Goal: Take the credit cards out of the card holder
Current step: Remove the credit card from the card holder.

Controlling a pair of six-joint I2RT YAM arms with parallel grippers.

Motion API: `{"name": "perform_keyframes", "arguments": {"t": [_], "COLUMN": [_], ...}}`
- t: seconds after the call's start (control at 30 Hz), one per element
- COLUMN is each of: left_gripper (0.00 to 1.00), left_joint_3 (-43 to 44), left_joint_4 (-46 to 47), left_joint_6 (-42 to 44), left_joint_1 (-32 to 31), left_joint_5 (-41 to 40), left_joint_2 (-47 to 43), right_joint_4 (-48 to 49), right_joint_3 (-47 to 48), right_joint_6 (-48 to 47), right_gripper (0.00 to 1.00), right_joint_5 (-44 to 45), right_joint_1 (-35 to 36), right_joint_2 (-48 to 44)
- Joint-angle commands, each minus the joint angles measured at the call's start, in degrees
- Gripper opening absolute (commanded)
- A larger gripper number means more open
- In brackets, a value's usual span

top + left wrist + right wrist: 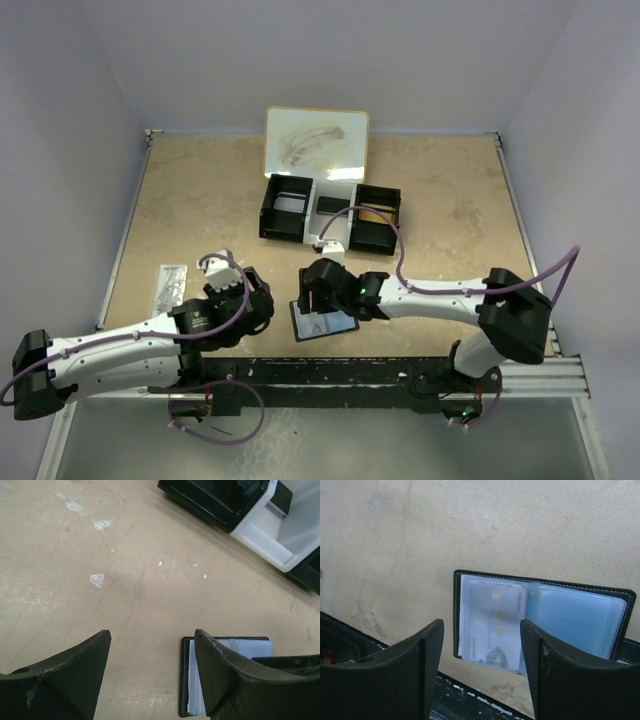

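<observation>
- The left pincer [151,635] stood wide apart over bare table [450,220], with nothing between its fingers.
- Just to its right lay the card holder [325,320], spread open and flat on the table near the front edge, its black border framing shiny pale-blue pockets.
- The right pincer [481,625] hung over the open holder, its jaws wide and gripping nothing. From its own camera, the fingers framed one half of the holder.
- A pale card [495,625] with gold lettering sat inside the pocket of that half, seen through the clear sleeve. The other half showed only cloudy blue plastic, and I could not tell what it held.
- Farther left on the table, well apart from the holder, lay a pale printed slip [172,283].
- Beyond the holder, towards the middle of the table, stood a three-part tray [268,215]: black boxes on either side of a white one.
- Behind the tray, at the far edge, a white board [316,143] with grey smudges leaned near the wall.
</observation>
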Motion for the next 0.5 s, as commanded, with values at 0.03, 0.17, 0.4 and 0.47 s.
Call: {"name": "perform_keyframes", "arguments": {"t": [0.03, 0.17, 0.4, 0.47], "left_gripper": [0.66, 0.66, 0.68, 0.69], "left_joint_3": [3.1, 2.9, 2.6, 2.6], "left_joint_4": [-7.0, -8.6, -8.8, -8.7], "left_joint_6": [-5.7, -6.7, -5.8, -5.6], "left_joint_1": [-0.1, -0.1, -0.1, -0.1], "left_joint_5": [-6.7, -7.8, -7.9, -7.7], "left_joint_2": [-2.8, -5.2, -7.5, -7.7], "right_joint_4": [-8.6, -10.7, -13.0, -13.5], "right_joint_3": [4.5, 8.2, 11.9, 12.6], "right_joint_6": [0.0, 0.0, 0.2, 0.4], "right_gripper": [0.68, 0.69, 0.69, 0.69], "right_joint_5": [6.9, 7.6, 8.6, 8.6], "right_joint_1": [2.4, 3.8, 5.5, 5.6], "right_joint_2": [4.1, 7.1, 11.1, 12.4]}}
